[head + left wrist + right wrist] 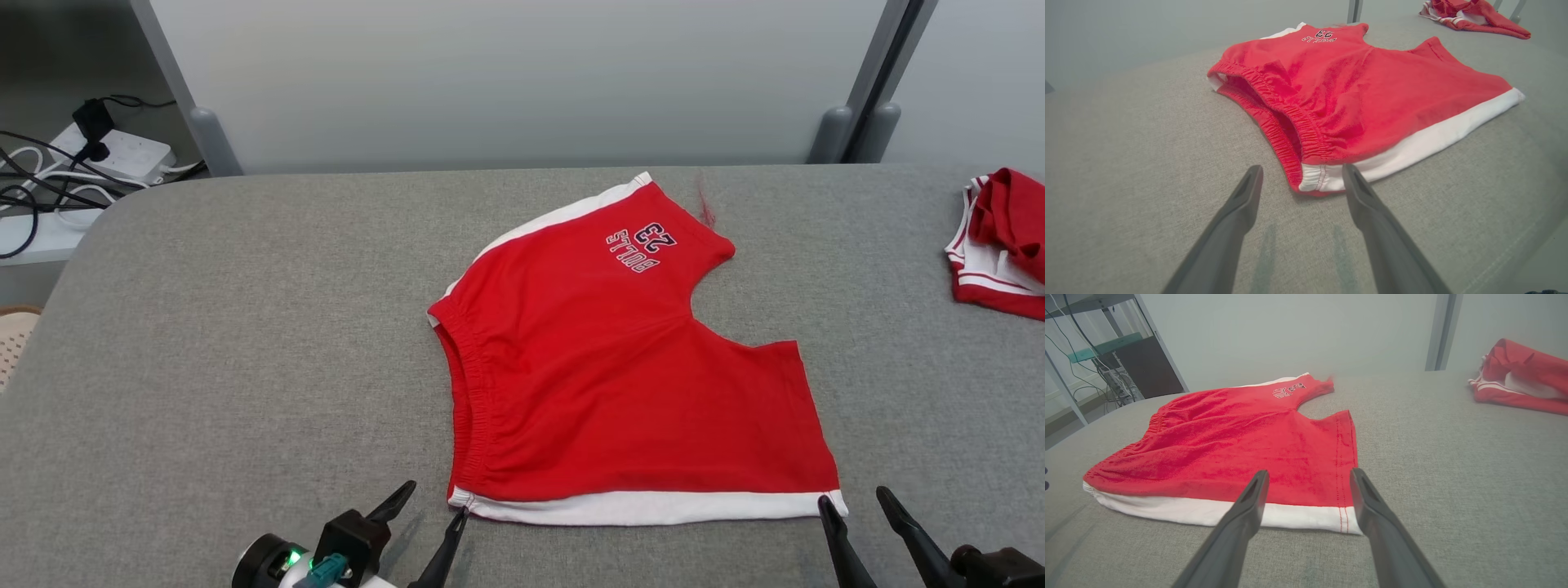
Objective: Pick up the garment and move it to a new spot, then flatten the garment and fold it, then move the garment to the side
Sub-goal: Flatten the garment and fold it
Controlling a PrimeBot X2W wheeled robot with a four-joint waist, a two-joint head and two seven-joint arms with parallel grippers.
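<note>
The garment (620, 376) is a pair of red shorts with white side stripes and a "BULLS 23" print, spread flat on the grey padded table (245, 327). Its waistband points left, its leg hems right. My left gripper (431, 502) stands open at the near waistband corner (1316, 179), which lies just ahead of its fingertips. At the near hem corner (1345, 520) my right gripper (857, 500) is open as well, its two fingers straddling the white stripe's end. Nothing is held.
A second red and white garment (1000, 245) lies crumpled at the table's far right edge. A power strip with black cables (106, 151) sits off the table at the far left. Grey wall panels with posts (857, 90) stand behind the table.
</note>
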